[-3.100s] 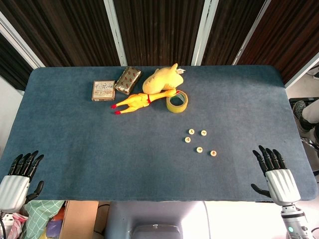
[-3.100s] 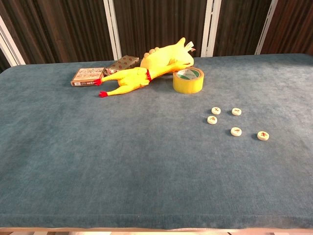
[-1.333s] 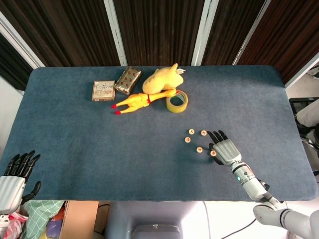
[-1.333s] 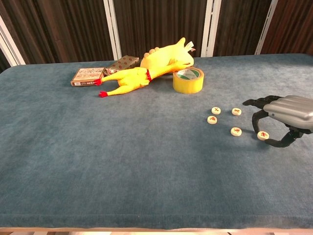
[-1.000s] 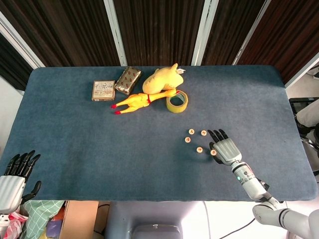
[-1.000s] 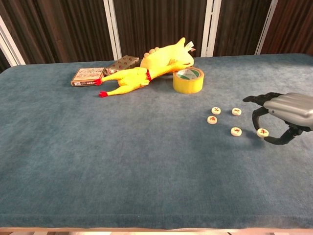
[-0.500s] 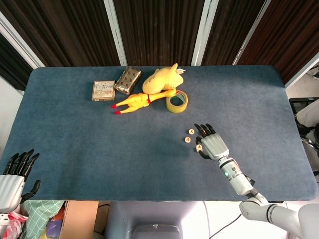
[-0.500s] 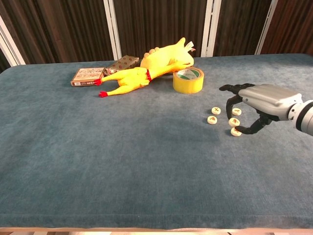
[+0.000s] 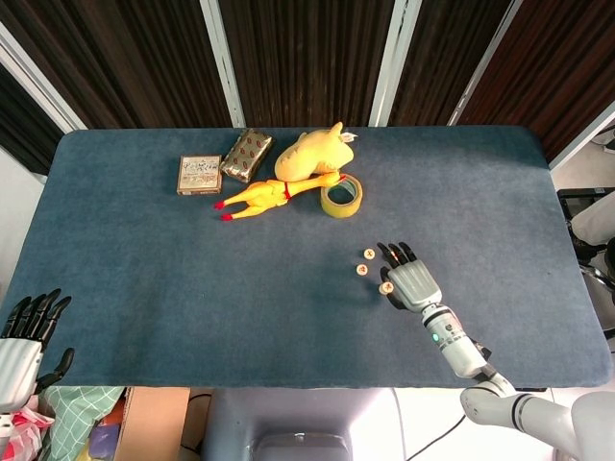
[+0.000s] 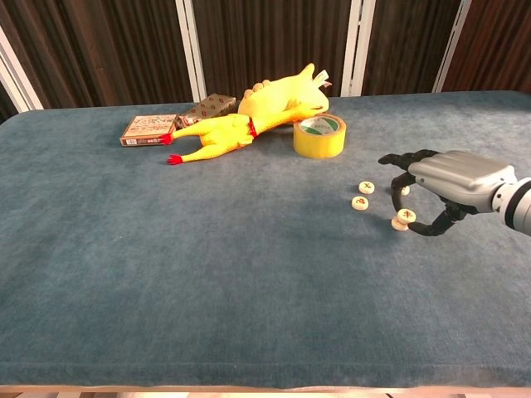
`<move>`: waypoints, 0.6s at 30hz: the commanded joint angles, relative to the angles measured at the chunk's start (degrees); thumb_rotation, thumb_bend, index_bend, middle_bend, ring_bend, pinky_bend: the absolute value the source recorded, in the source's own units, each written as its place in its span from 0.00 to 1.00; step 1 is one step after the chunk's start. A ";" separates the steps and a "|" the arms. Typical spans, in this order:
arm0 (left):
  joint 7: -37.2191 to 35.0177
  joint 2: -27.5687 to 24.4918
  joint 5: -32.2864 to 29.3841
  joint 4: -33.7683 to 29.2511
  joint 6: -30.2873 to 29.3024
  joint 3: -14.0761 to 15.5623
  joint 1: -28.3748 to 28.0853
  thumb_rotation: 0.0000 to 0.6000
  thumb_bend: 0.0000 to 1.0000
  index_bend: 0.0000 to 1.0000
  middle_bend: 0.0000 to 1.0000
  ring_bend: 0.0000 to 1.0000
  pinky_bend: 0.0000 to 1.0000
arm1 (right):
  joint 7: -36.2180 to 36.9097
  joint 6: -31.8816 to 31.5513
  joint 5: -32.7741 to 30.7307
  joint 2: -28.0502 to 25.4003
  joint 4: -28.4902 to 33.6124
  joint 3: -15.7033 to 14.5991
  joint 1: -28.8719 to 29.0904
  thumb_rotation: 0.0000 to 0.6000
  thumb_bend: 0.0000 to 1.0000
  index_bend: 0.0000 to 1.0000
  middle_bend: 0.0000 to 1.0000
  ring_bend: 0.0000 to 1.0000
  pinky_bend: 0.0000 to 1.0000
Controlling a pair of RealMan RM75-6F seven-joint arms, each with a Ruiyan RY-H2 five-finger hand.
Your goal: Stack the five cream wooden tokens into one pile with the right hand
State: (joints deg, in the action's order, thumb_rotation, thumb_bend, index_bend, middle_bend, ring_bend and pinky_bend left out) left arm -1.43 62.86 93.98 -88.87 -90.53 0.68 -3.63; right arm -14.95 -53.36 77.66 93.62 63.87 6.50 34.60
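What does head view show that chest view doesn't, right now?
Head view only: the left hand at the table's near left corner, fingers apart and holding nothing, plus the right forearm trailing back off the near edge.

Chest view only: side-on, one token between the right hand's fingers, sitting on top of another token; a further token peeks out behind the fingers.

Both: the right hand, two loose tokens, tape roll, rubber chicken and two boxes.
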 commanded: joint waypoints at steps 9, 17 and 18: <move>0.16 0.17 -0.04 0.15 0.05 -0.09 0.00 1.00 0.41 0.00 0.00 0.00 0.00 | 0.59 0.19 -0.42 0.09 0.37 -0.26 0.35 1.00 0.49 0.60 0.10 0.00 0.00; -0.15 0.21 -0.04 0.37 0.04 -0.17 -0.05 1.00 0.41 0.00 0.00 0.00 0.01 | -0.02 1.24 -1.63 -0.44 0.97 -0.45 0.51 1.00 0.49 0.48 0.08 0.00 0.00; -0.18 0.23 -0.04 0.41 -0.02 -0.21 -0.04 1.00 0.41 0.00 0.00 0.00 0.01 | -0.07 1.53 -1.89 -0.66 1.27 -0.42 0.56 1.00 0.49 0.45 0.07 0.00 0.00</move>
State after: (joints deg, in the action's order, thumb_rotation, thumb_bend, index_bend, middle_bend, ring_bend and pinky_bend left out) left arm -1.59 63.11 93.95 -88.51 -90.53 0.50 -3.67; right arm -15.00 -52.18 76.08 93.21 64.82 6.09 35.11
